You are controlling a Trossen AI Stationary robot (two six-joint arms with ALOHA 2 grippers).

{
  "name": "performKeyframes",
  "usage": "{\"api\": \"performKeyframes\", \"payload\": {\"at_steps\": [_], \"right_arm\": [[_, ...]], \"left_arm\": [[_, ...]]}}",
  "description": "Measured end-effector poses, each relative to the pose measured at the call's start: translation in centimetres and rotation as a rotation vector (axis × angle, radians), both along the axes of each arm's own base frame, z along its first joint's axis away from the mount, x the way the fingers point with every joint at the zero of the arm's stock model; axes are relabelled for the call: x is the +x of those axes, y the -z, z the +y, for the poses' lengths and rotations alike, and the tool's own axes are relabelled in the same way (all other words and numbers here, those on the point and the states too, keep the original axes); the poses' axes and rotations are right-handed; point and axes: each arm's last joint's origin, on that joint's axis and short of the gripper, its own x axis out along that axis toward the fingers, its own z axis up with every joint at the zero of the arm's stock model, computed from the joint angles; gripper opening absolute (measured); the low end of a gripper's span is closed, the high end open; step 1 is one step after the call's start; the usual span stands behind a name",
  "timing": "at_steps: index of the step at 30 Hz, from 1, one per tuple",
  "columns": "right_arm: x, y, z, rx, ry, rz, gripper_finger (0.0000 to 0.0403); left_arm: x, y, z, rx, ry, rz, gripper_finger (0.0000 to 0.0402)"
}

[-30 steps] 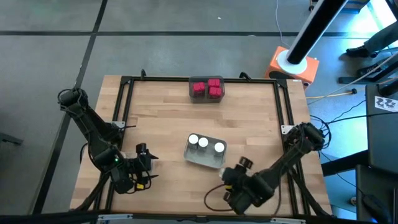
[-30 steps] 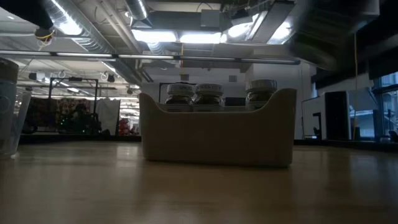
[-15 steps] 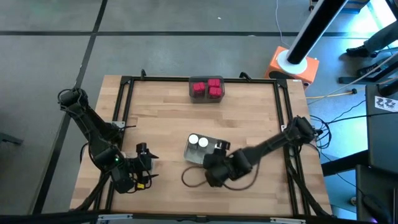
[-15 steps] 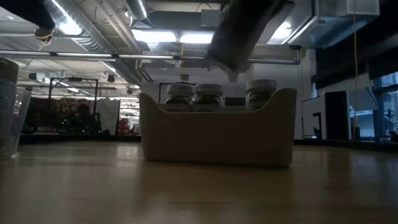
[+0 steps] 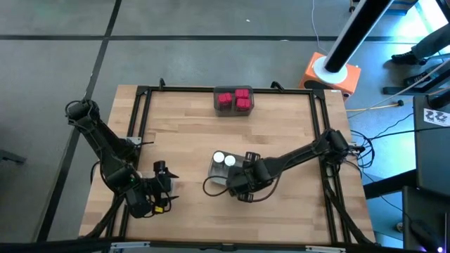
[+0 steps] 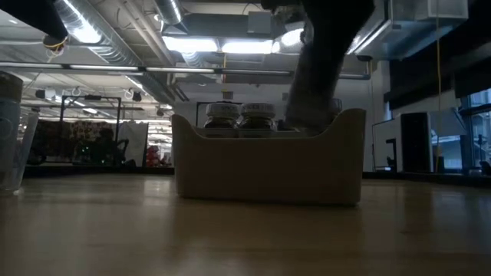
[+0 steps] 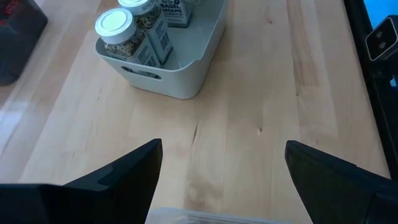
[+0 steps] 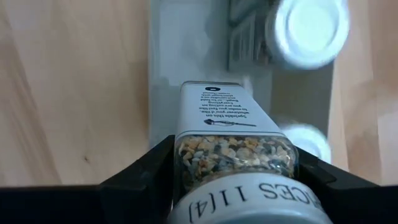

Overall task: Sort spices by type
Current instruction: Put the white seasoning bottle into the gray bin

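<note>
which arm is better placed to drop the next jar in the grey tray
Right. The right gripper is shut on a jar directly over the grey tray, beside three white-topped jars. The left gripper hangs open and empty near the table's front-left edge.

Bare table (image 5: 190, 137) lies wide between grey tray (image 5: 219, 177) and red-jar tray (image 5: 233, 109) — right arm (image 5: 295, 158) overhangs the former.

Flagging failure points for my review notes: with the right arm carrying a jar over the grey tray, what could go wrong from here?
1. The right gripper holds a spice jar roughly upright; released too high, it could land on its side in the grey tray.
2. Three white-topped jars already stand in that tray; the lowering jar or fingers could knock them over.
3. The left gripper waits open near the table's front, posing little risk.
</note>
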Motion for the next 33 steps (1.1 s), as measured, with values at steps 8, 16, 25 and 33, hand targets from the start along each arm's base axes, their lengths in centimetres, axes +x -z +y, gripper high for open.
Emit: {"api": "performKeyframes", "payload": {"at_steps": [8,16,25,33], "right_arm": [[0.8,3.1,0.4,-0.012,-0.005,0.103,0.0206],[1.3,5.0,0.6,-0.016,-0.021,0.155,0.0207],[1.5,4.9,0.7,-0.007,-0.031,0.132,0.0211],[1.5,4.8,0.7,-0.029,-0.027,0.121,0.0269]], "left_arm": [[0.0,0.0,0.0,-0.004,-0.001,-0.005,0.0322],[0.1,0.0,0.0,-0.005,-0.002,-0.006,0.0322],[0.1,0.0,0.0,0.033,0.033,0.0,0.0322],[0.1,0.0,0.0,0.012,0.012,-0.003,0.0322]]}}
